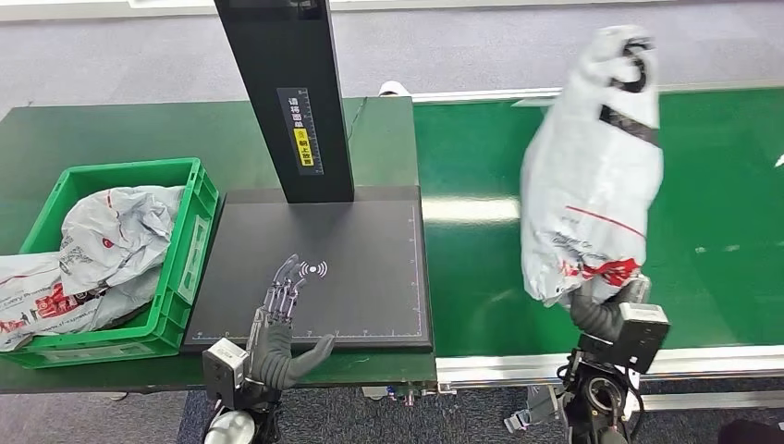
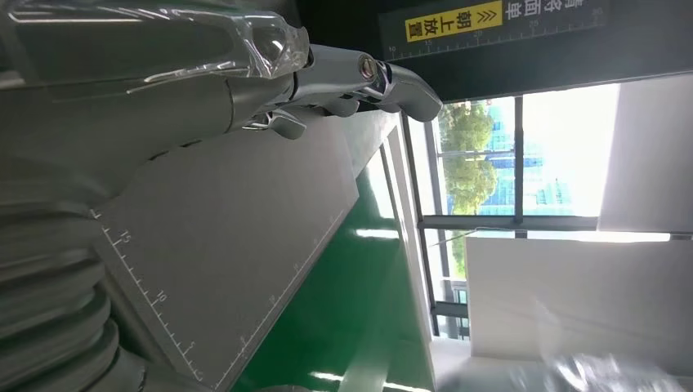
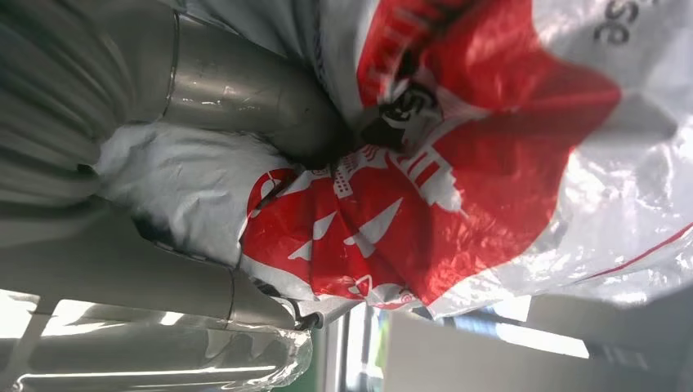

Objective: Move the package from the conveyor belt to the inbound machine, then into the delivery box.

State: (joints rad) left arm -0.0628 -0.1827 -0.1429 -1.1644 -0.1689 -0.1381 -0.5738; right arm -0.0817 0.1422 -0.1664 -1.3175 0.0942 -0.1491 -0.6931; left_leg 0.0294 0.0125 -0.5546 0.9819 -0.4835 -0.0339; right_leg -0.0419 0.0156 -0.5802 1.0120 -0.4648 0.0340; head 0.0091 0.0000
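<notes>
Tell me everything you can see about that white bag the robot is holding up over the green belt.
The package is a soft, crinkled white plastic mailer bag with red printing near its lower end, a thin red line across it and black markings near the top. It stands roughly upright, lifted above the green conveyor belt, not resting on it. The right robot hand grips it from below, its fingers pressing into the plastic.

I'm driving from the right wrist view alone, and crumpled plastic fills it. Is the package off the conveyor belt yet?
Observer: Yes. The right hand grips the package by its lower end, raised above the conveyor belt.
Operator: Is the inbound machine's plate free?
Observer: The left hand hovers open at the near edge of the scanning plate.
Operator: And the delivery box?
Observer: The green crate already holds similar white bags.
</notes>
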